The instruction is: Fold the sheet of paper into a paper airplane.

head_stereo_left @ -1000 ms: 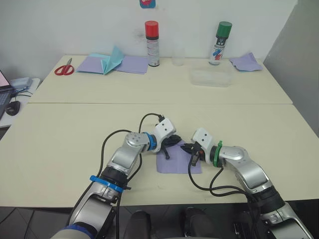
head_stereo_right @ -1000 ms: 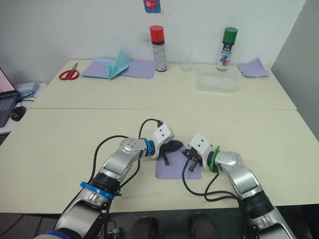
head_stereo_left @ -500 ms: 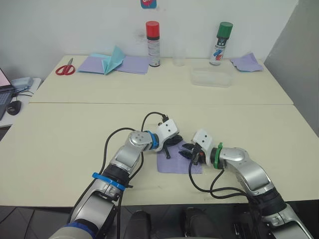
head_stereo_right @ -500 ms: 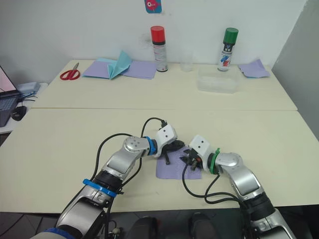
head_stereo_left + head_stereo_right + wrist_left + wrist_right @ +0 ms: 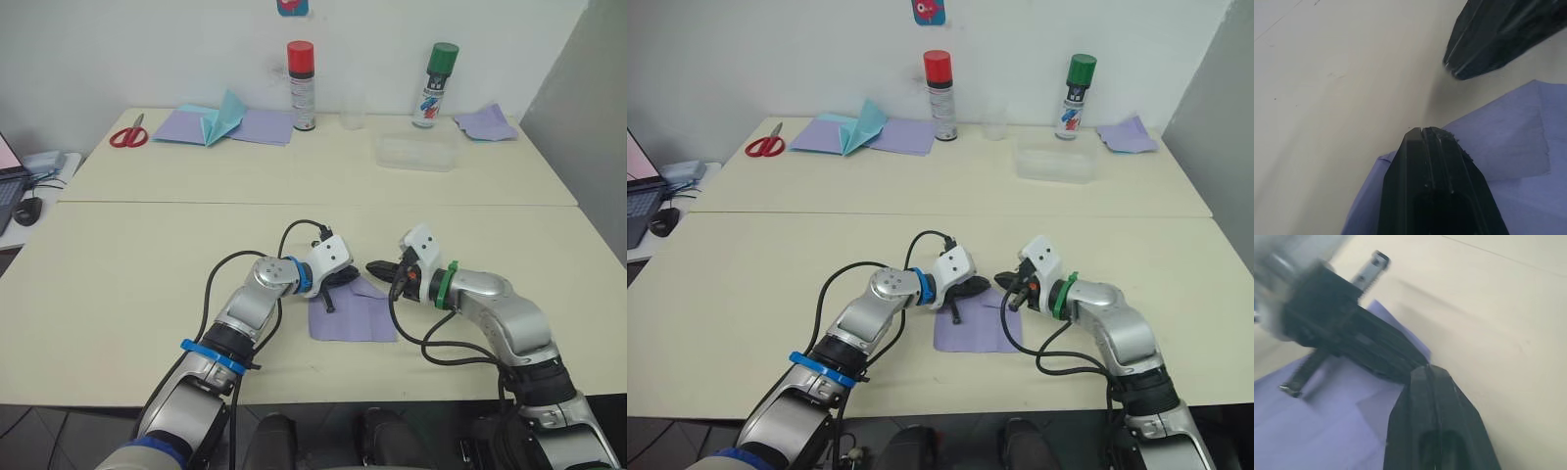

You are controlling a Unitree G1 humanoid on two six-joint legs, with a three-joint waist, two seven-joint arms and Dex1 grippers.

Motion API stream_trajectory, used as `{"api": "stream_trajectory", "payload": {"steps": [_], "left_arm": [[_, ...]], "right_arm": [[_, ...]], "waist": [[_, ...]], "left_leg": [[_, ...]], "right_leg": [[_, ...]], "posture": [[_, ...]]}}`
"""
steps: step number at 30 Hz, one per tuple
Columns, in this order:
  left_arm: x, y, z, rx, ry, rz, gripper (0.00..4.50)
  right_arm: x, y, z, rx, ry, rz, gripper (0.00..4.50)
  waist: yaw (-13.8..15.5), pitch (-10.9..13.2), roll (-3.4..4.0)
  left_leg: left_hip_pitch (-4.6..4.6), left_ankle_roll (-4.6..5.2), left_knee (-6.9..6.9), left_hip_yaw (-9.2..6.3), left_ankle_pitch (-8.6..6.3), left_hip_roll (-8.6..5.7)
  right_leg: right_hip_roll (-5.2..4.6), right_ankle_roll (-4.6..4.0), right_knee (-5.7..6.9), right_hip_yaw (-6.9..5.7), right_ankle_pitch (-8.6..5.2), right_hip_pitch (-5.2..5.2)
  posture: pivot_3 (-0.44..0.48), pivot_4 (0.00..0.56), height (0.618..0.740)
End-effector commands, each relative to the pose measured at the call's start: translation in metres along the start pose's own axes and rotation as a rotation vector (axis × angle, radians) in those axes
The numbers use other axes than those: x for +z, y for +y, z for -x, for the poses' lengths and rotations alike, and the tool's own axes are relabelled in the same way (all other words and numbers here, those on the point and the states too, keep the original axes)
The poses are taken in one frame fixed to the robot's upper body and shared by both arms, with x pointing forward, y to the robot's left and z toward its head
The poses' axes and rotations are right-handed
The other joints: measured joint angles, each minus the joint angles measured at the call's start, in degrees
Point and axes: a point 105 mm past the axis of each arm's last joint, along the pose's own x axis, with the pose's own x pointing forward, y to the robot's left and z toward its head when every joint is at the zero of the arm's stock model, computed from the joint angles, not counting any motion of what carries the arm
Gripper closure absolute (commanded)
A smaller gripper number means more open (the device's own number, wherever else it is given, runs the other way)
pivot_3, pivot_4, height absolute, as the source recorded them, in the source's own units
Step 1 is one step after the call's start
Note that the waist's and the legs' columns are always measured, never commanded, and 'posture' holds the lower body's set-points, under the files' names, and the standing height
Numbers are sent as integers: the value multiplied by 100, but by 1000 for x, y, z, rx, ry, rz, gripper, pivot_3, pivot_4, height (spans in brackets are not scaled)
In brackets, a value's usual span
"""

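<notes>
The sheet of paper (image 5: 353,315) lies flat on the near table, lilac, with creases and a small folded flap along its far edge (image 5: 1508,147). My left gripper (image 5: 351,280) is shut, and its tip rests on the paper's far left part (image 5: 1422,131). Just past the paper's far right corner, my right gripper (image 5: 375,266) is shut and holds nothing. It points left at the left gripper's tip, a short gap away. The right wrist view has the right gripper (image 5: 1427,369) above the paper's edge.
On the far table stand a red-capped spray can (image 5: 300,86), a clear cup (image 5: 351,110), a green-capped can (image 5: 433,86) and a clear plastic box (image 5: 415,152). Scissors (image 5: 125,135), teal paper (image 5: 223,117) on wide lilac sheets (image 5: 260,125), and another lilac piece (image 5: 484,121) lie there.
My right gripper has lifted off the paper's right side and swung to the far edge, now pointing left. The left gripper has stayed on the paper.
</notes>
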Motion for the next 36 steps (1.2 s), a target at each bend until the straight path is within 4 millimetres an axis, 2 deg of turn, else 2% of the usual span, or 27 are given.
{"api": "stream_trajectory", "payload": {"steps": [1, 4, 10, 14, 21, 24, 30, 33, 36], "left_arm": [[-20, -7, -1, -25, 77, 22, 4500], [-20, -7, 0, -25, 82, 15, 4500], [-23, -10, 1, -36, 92, 9, 4500], [-24, -10, 1, -38, 94, 7, 4500], [-25, -14, 2, -50, 95, 9, 4500], [-25, -14, 2, -49, 94, 11, 4500], [-25, -13, 1, -45, 90, 10, 4500], [-24, -12, 0, -43, 88, 7, 4500], [-22, -10, -1, -42, 86, 4, 4500]], "right_arm": [[-3, 1, -3, -16, 4, 46, 4468], [-9, 3, -5, -10, 10, 38, 4468], [-31, 8, -4, -11, 70, 32, 4468], [-41, 5, 6, -25, 104, 35, 4468], [-47, 3, 31, -31, 133, 25, 4468], [-43, 7, 39, -13, 127, 40, 4468], [-4, 10, 31, -7, -57, 86, 4468], [-3, 10, 21, -4, -48, 113, 4468], [-11, 10, 8, -12, -2, 116, 4468]], "waist": [[0, 0, 0], [0, 0, 0], [-4, -2, 1], [-1, -5, 1], [2, -15, 0], [3, -16, 0], [3, -16, -1], [1, -15, 0], [1, -16, -1]], "left_leg": [[-1, 0, 0, 0, 0, 0], [-1, 0, 0, -2, 0, 1], [3, 0, 0, -2, 0, 4], [3, 0, 0, -2, 0, 3], [4, 0, 1, -2, 0, 2], [6, 0, 1, -3, 0, 2], [7, 0, 1, -4, 0, 3], [6, 0, 2, -3, 0, 2], [6, 0, 2, -2, 0, 2]], "right_leg": [[0, 0, 0, 0, 0, -1], [0, 0, 0, -1, 0, -1], [2, 0, 3, -2, 0, -1], [2, 0, 3, -2, 0, 0], [-1, 0, 1, -2, 0, 4], [-1, 0, 2, -3, 0, 4], [0, 0, 2, -3, 0, 4], [0, 1, 2, -2, 0, 4], [0, 1, 1, -2, 0, 4]], "posture": [[0, 150, 740], [0, 150, 740], [0, 150, 740], [0, 150, 740], [0, 150, 740], [0, 150, 740], [0, 150, 740], [0, 150, 740], [0, 150, 740]]}}
